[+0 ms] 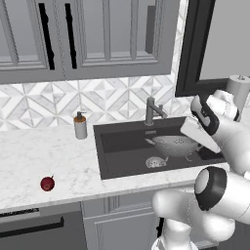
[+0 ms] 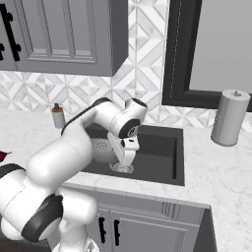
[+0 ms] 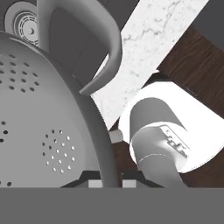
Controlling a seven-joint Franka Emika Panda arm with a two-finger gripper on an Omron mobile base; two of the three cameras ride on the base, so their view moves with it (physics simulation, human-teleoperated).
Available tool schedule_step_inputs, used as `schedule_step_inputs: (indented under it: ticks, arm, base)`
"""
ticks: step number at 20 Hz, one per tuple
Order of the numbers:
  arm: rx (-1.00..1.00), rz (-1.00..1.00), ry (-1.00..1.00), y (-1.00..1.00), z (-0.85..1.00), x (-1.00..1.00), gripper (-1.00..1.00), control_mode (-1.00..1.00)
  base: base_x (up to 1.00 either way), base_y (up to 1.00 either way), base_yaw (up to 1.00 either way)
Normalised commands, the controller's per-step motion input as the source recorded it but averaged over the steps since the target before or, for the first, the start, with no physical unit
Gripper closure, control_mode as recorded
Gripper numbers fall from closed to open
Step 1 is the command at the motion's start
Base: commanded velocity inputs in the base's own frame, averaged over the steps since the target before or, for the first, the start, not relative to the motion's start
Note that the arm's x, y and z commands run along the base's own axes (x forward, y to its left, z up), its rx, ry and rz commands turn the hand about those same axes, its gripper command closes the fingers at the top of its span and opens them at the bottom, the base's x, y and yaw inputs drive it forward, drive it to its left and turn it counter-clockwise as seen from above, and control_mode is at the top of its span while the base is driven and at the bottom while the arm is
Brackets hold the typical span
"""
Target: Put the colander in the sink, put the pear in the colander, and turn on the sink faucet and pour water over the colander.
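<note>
A: Where do we put the colander (image 1: 177, 145)?

B: In the sink (image 1: 114, 141), but it's still held in the air above the basin, not yet set down. Perforated silver-grey metal bowl, clusters of tiny holes, loop handle on the side. In the right base view we see a slice of the colander (image 2: 101, 146) behind the arm's forearm.

A: Gripper?

B: In the hand view the gripper (image 3: 105, 183) is clamped shut on the colander's rim; the thin curved metal edge runs down right between the two dark tips. One loop handle (image 3: 94, 43) arcs across the top of that view, smooth and bent like a strap. From the right base view the gripper (image 2: 123, 165) points down into the basin.

A: Sink material?

B: Dark charcoal rectangular basin, matte, set in white veined marble counter (image 1: 44, 156).

A: Pear?

B: Pear (image 1: 47, 183) is on the marble, well left of the sink, near the front edge. Small, dark red, round, short stem. Well apart from the colander.

A: Faucet?

B: Sink faucet (image 1: 152, 111) sits behind the basin, grey metal cylinder post, short angled spout over the sink. We can't see any water.

A: Anything else?

B: Soap dispenser (image 1: 80, 126) with dark pump, left of the faucet by the tiled backsplash. Grey cylindrical canister (image 2: 229, 118) on the counter right of the sink.
</note>
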Motion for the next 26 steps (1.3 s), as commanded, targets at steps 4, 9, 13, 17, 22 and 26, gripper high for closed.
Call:
schedule_step_inputs:
  ticks: [4,9,13,17,22,26]
  arm:
    - [0.00,0.06,0.00,-0.18,-0.23,0.20,1.00,-1.00]
    - [0.01,0.08,0.00,-0.07,-0.29,0.38,1.00,-1.00]
    - [0.11,0.09,-0.02,-0.18,-0.13,0.50,1.00,-1.00]
    - [0.18,0.08,-0.04,-0.21,-0.11,0.39,1.00,-1.00]
    - [0.18,0.05,-0.03,-0.16,-0.12,0.40,1.00,-1.00]
    - [0.12,0.03,-0.01,-0.08,-0.17,0.44,1.00,-1.00]
  base:
    - [0.00,0.00,0.00]
    - [0.00,0.00,0.00]
    - [0.00,0.00,0.00]
    - [0.00,0.00,0.00]
    - [0.00,0.00,0.00]
    - [0.00,0.00,0.00]
